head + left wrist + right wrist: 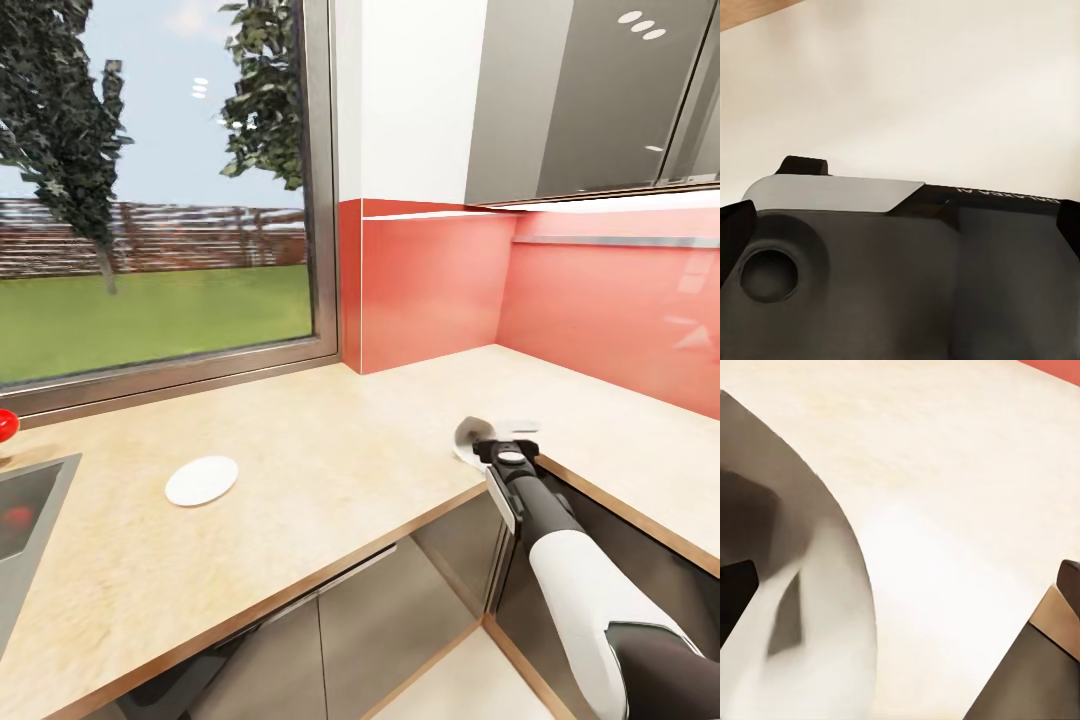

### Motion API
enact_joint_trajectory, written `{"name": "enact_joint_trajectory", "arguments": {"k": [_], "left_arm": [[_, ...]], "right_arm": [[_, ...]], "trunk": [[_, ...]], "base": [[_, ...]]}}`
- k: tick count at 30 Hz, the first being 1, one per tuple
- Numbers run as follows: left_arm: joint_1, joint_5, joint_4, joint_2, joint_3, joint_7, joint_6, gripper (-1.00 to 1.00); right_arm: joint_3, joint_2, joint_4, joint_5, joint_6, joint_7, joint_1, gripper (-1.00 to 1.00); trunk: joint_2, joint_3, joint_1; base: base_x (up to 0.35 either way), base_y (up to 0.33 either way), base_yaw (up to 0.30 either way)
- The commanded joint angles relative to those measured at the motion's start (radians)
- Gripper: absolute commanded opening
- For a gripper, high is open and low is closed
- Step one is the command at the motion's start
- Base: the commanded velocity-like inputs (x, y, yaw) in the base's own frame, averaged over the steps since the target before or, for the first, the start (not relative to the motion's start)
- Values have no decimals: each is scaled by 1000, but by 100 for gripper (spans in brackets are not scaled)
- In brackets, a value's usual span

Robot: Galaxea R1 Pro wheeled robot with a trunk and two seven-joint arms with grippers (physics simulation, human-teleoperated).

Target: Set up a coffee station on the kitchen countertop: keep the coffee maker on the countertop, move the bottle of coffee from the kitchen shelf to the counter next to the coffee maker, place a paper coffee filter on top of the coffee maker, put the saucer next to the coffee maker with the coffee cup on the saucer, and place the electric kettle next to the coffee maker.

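A white saucer point(201, 480) lies flat on the beige countertop point(330, 440), left of centre. My right gripper point(498, 442) hovers at the counter's inner corner edge. Its dark fingertips point(736, 592) stand wide apart, so it is open. A pale grey-white coffee cup point(467, 438) sits tilted against the gripper's left side; the right wrist view has the cup point(817, 585) looming large beside one finger. My left gripper point(900, 225) is open, looking down at my own dark body with pale floor behind. Coffee maker, bottle, filter and kettle are out of view.
A steel sink point(25, 510) is set into the counter at the far left, with a red object point(6, 424) behind it. A window point(160, 190) backs the left counter run, and a red backsplash point(600, 300) with grey wall cabinets point(590, 90) backs the right run.
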Motion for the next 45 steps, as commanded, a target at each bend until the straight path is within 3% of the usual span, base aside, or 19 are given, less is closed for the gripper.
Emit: {"name": "enact_joint_trajectory", "arguments": {"k": [1, 45], "left_arm": [[0, 8, -2, -1, 2, 0, -1, 100], [0, 8, -2, -5, 5, 0, -5, 100]], "right_arm": [[-1, 0, 0, 10, 9, 1, 0, 100], [1, 2, -2, 9, 1, 3, -3, 100]], "trunk": [[0, -1, 0], [-1, -1, 0]], "base": [[0, 0, 0], [8, 4, 0]]}}
